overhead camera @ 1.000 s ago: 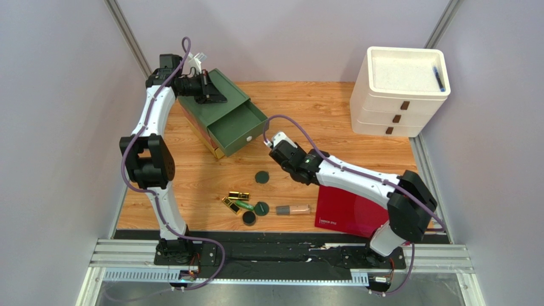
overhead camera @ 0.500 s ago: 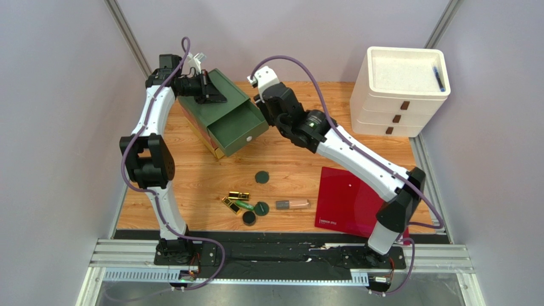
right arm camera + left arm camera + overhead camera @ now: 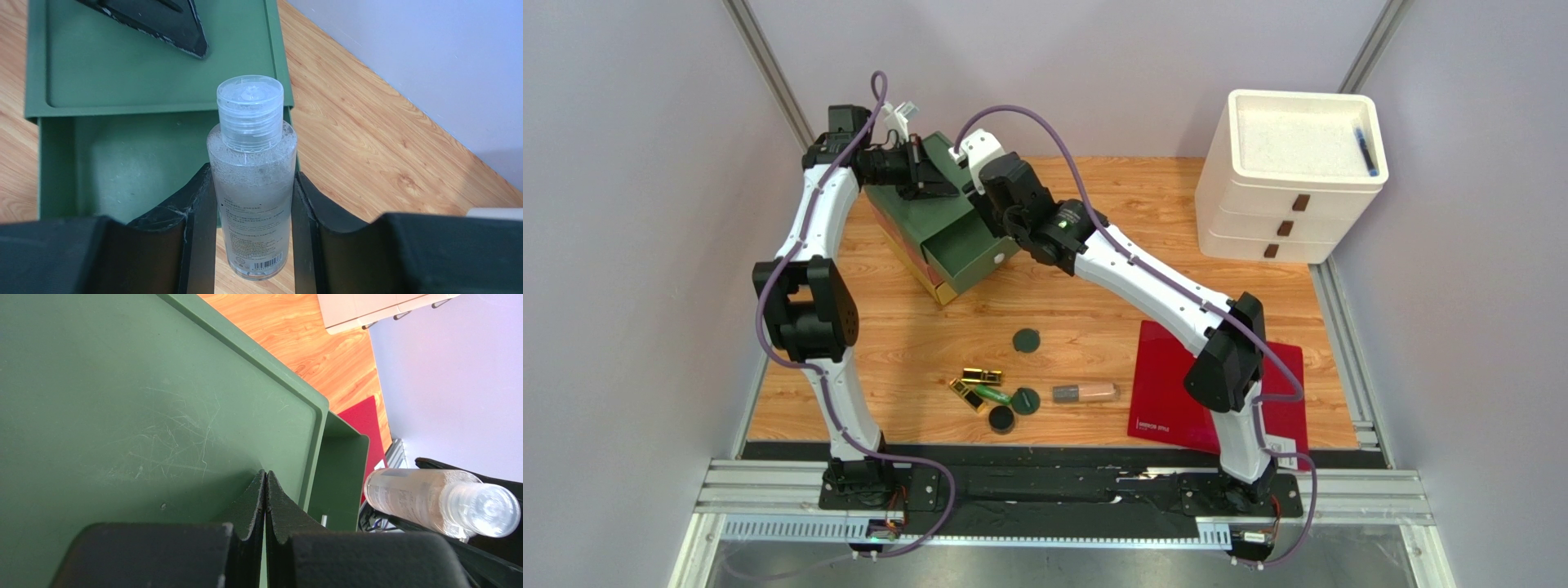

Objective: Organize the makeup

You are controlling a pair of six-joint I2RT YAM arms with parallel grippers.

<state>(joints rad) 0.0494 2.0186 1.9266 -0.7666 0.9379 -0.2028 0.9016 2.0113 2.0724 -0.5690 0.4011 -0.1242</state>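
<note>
While the left pincer (image 3: 265, 493), closed on nothing, steadies the green rectangular drawer box (image 3: 123, 404), the right pincer (image 3: 253, 184) grips a clear plastic bottle (image 3: 251, 153) over its open drawer (image 3: 123, 165) at eleven o'clock; next, lower and release inside.

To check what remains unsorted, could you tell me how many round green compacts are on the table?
3 compacts: one alone mid-table, one right of the green tube, one nearest the front edge. The drawer could hide more.
</note>
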